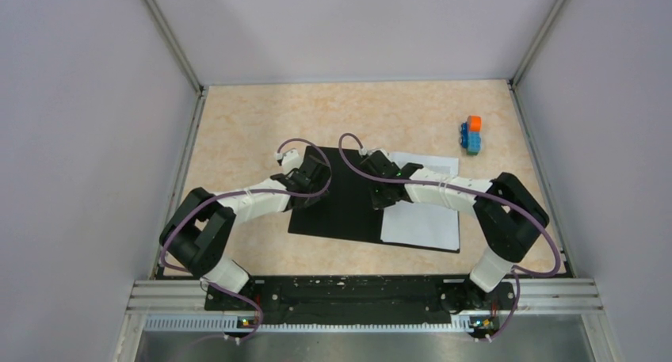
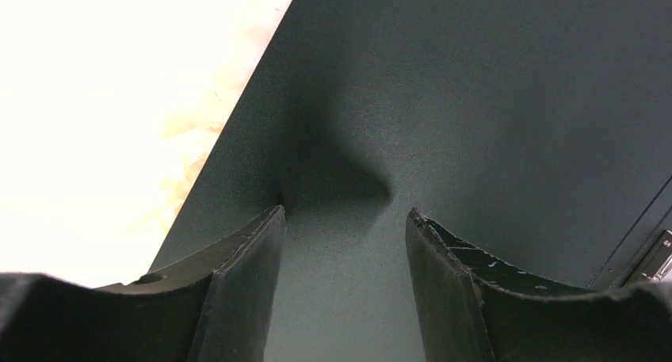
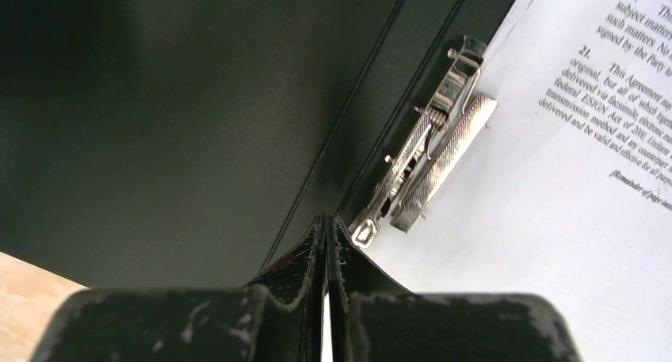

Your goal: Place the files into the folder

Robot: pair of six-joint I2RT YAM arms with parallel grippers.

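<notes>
Here, mid-frame in the top view, we see the flat file folder (image 1: pixel 341 211) lying open, black inside. The left gripper (image 2: pixel 345 215) hovers over its left flap, fingers apart. The right gripper (image 3: pixel 327 219) has its fingers pressed together (nothing between them) beside the silver metal clip (image 3: pixel 432 168). The folder's right half carries the white printed paper files (image 1: pixel 424 223). Upper right stands an orange-and-blue block stack (image 1: pixel 472 135).

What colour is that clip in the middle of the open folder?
Shiny silver metal. The clip shows best in the right wrist view, lying beside the printed paper.
</notes>
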